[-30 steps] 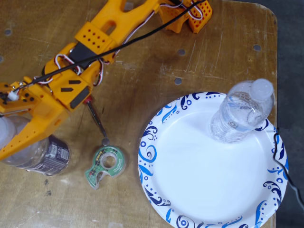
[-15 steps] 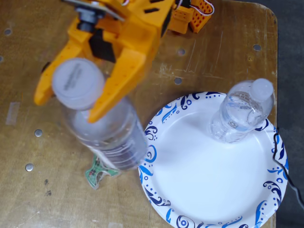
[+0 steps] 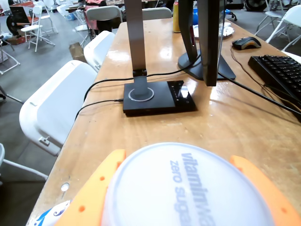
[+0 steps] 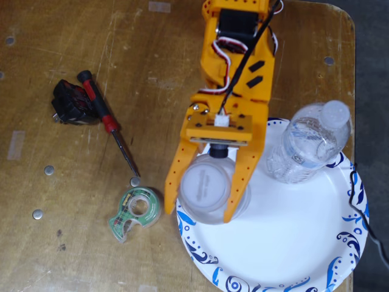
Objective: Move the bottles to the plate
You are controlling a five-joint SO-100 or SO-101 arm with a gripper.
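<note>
My orange gripper (image 4: 200,213) reaches down in the fixed view, with one finger on each side of a clear bottle with a wide white cap (image 4: 205,187). It is shut on this bottle at the left rim of the white plate with blue swirls (image 4: 292,243). I cannot tell whether the bottle rests on the plate. In the wrist view the cap (image 3: 188,188) fills the bottom, between the orange fingers (image 3: 91,188). The second clear bottle with a white-blue label (image 4: 307,145) stands on the plate's upper right part, free of the gripper.
In the fixed view a green tape dispenser (image 4: 135,212) lies just left of the plate, with a red-handled screwdriver (image 4: 109,125) and a black part (image 4: 70,103) further left. The wrist view shows a black stand base (image 3: 157,96), a keyboard (image 3: 280,70) and white chairs (image 3: 61,106).
</note>
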